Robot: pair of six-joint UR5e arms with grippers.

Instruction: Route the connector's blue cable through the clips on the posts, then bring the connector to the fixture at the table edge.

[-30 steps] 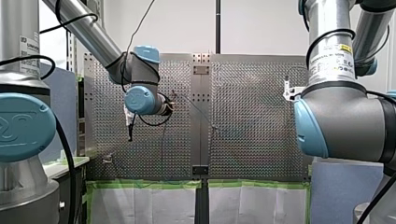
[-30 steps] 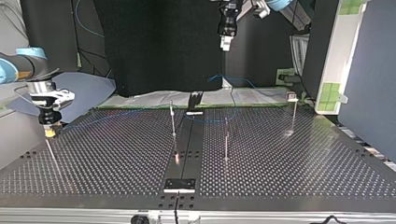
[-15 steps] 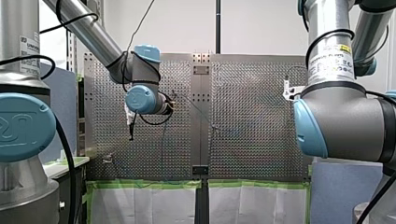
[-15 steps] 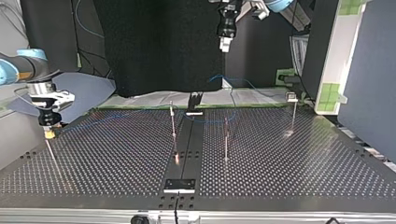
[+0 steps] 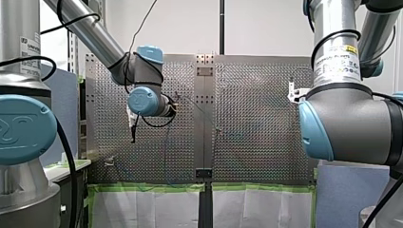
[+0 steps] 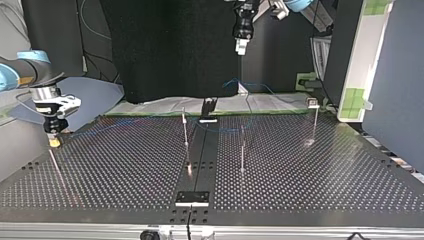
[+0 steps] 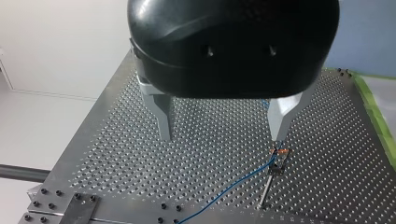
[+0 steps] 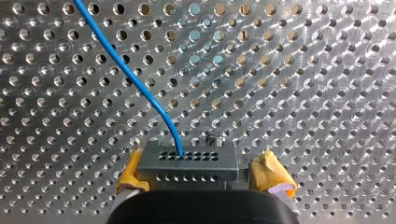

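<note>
Front view: my left arm (image 5: 142, 97) hangs over the counter (image 5: 256, 123) at ten o'clock. Top view: my right end effector (image 6: 53, 141) sits low at nine o'clock, and my left end effector (image 6: 241, 47) is high at twelve. Left wrist view: its metal fingers (image 7: 163, 116) are spread wide, with the blue cable (image 7: 224, 191) and a clip post (image 7: 275, 168) beneath. Right wrist view: yellow pads (image 8: 133, 170) grip the connector (image 8: 187, 163), and the blue cable runs off ahead.

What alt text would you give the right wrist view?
My right gripper holds a grey connector between its yellow pads, over the perforated metal table. A blue cable leaves the connector's upper row of holes and curves away across the table.
</note>
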